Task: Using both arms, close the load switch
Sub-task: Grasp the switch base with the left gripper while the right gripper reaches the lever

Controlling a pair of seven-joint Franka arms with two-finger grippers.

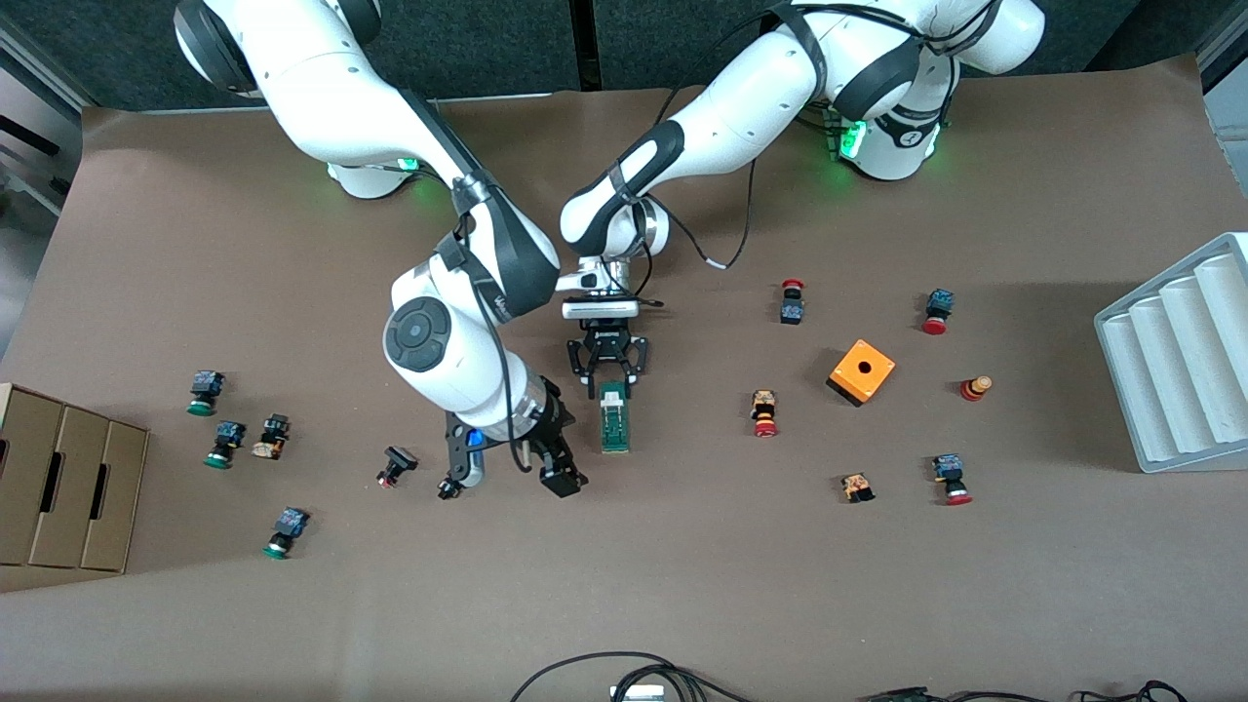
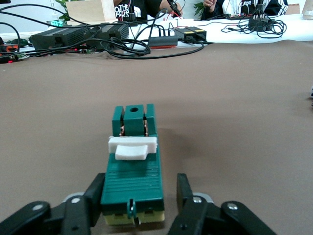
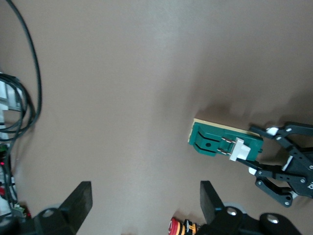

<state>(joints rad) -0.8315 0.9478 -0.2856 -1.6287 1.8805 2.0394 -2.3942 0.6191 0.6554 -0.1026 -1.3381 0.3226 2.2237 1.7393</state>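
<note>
The load switch (image 1: pixel 615 424) is a narrow dark-green block lying mid-table, with its white lever (image 2: pixel 132 147) raised across its top. My left gripper (image 1: pixel 610 387) is down at the end of the switch that points toward the robots' bases. Its jaws straddle that end (image 2: pixel 141 183). One finger (image 2: pixel 95 196) rests against the block's side and the other finger (image 2: pixel 185 193) stands a small gap off it. My right gripper (image 1: pixel 509 478) hangs wide open well above the table, beside the switch toward the right arm's end. Nothing lies between its fingers (image 3: pixel 145 196). The right wrist view shows the switch (image 3: pixel 215 142) and the left gripper (image 3: pixel 255 151).
A small red-capped button (image 3: pixel 183 227) lies on the left arm's side of the switch. More buttons are scattered toward both ends of the table. An orange cube (image 1: pixel 861 371) and a grey ridged tray (image 1: pixel 1185 361) sit toward the left arm's end, and cardboard boxes (image 1: pixel 58 487) toward the right arm's end.
</note>
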